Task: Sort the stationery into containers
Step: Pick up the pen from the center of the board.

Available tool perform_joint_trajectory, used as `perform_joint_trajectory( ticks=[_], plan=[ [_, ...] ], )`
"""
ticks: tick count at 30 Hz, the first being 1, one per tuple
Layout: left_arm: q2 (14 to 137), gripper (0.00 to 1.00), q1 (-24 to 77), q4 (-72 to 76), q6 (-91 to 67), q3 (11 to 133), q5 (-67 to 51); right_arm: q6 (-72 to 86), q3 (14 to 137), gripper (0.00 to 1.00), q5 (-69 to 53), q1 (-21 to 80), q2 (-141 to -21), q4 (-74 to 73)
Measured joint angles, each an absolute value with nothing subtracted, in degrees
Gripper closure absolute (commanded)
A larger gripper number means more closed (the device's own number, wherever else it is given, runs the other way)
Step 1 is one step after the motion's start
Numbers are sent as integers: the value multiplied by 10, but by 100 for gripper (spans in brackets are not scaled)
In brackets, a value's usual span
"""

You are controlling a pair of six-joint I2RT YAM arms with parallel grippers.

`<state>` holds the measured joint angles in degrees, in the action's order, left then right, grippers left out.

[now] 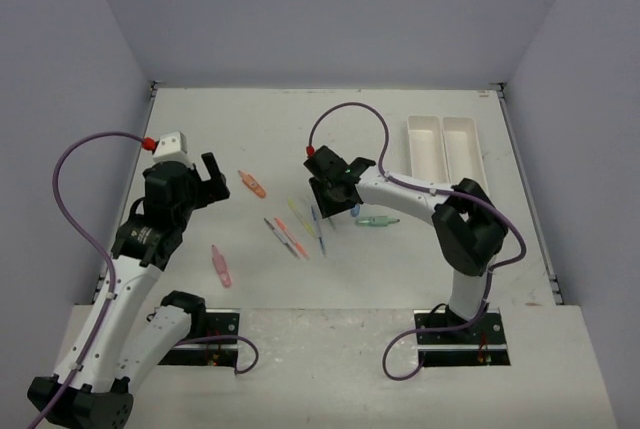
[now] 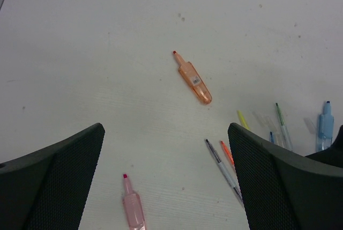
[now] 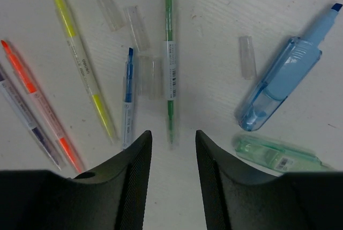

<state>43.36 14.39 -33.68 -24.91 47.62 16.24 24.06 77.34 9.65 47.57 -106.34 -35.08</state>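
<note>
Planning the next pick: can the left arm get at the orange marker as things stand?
Probably yes. The orange marker lies alone on the bare table, just ahead of the left gripper, whose jaws stand wide open; nothing lies in between.

The work surface is a white table (image 1: 250, 129) with a matte finish and a few small dark specks (image 2: 182, 17). A pale grey back wall (image 1: 330, 9), left wall (image 1: 60, 69) and right wall (image 1: 590, 59) enclose it on three sides.
</note>
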Motion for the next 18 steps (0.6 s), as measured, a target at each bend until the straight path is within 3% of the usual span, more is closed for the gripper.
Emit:
perform_joint_trajectory(
  ticks=[18],
  plan=[
    [448, 0, 144, -335, -245, 473, 132, 229, 785, 73, 96, 476, -1139, -348]
  ],
)
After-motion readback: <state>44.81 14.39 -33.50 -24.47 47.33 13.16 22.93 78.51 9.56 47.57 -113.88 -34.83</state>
